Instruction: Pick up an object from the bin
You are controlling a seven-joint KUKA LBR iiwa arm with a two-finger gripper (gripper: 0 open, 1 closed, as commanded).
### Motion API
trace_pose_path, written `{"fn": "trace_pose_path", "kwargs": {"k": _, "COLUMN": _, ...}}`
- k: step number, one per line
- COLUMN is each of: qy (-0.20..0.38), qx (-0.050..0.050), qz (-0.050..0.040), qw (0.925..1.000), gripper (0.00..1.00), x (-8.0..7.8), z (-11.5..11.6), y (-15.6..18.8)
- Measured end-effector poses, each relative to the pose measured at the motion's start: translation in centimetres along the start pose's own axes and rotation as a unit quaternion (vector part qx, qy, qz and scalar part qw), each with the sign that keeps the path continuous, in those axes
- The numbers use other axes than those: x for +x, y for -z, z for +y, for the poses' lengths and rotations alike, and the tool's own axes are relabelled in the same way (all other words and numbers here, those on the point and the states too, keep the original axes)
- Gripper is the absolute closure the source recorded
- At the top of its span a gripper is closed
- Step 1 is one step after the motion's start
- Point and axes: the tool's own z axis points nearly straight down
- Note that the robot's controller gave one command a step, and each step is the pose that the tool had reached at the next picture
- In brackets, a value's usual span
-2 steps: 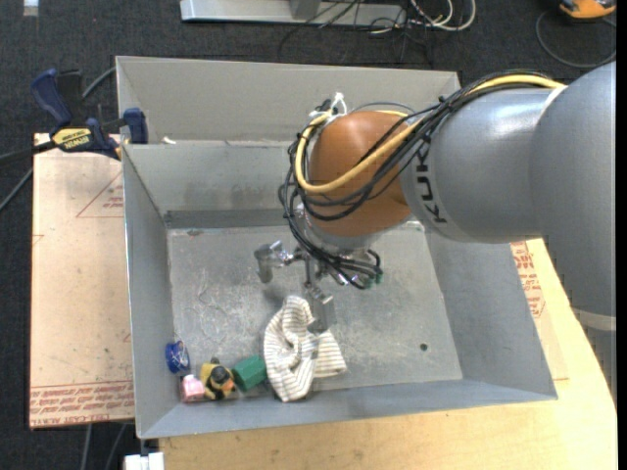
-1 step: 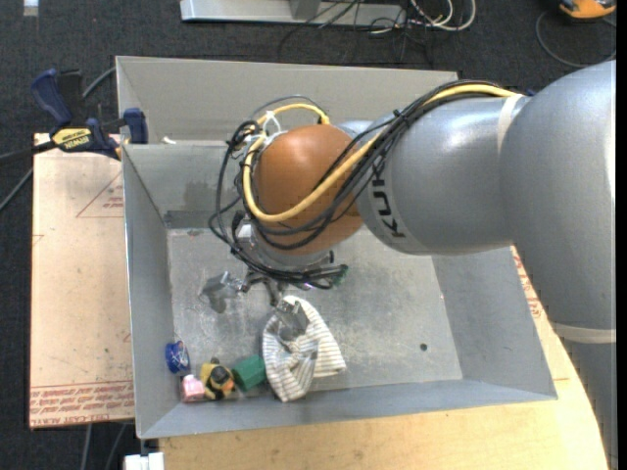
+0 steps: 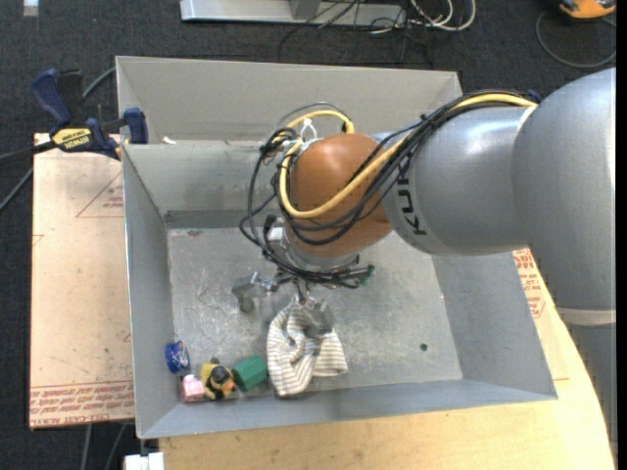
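One striped cloth [image 3: 306,358] beneath gripper [image 3: 306,311]; open or closed, cannot tell. Risk: limp fabric slips out; green block [image 3: 251,371] beside cloth snags.

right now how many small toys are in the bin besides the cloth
4, all front left: blue piece by the left wall, pink piece, yellow-and-black piece, green block beside the striped cloth. Others may hide under the arm.

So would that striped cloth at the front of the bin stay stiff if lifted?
Probably not. The striped cloth lies crumpled in folds, so it would likely hang limp. It looks thin, so probably light. Soft and flat, it shouldn't roll.
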Motion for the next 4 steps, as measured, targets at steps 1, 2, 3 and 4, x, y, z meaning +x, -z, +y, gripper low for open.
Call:
{"fn": "trace_pose_path", "kwargs": {"k": 1, "qy": 0.197, "qx": -0.005, "qz": -0.0006, "qw": 0.9804, "gripper": 1.00, "x": 3.7, "z": 5.8, "y": 0.1}}
{"fn": "trace_pose_path", "kwargs": {"k": 2, "qy": 0.196, "qx": -0.005, "qz": -0.0007, "qw": 0.9805, "gripper": 1.00, "x": 3.7, "z": 5.8, "y": 0.1}}
{"fn": "trace_pose_path", "kwargs": {"k": 3, "qy": 0.196, "qx": -0.006, "qz": -0.0003, "qw": 0.9806, "gripper": 1.00, "x": 3.8, "z": 5.9, "y": 0.6}}
{"fn": "trace_pose_path", "kwargs": {"k": 4, "qy": 0.195, "qx": -0.005, "qz": -0.0011, "qw": 0.9807, "gripper": 1.00, "x": 3.7, "z": 5.9, "y": 1.8}}
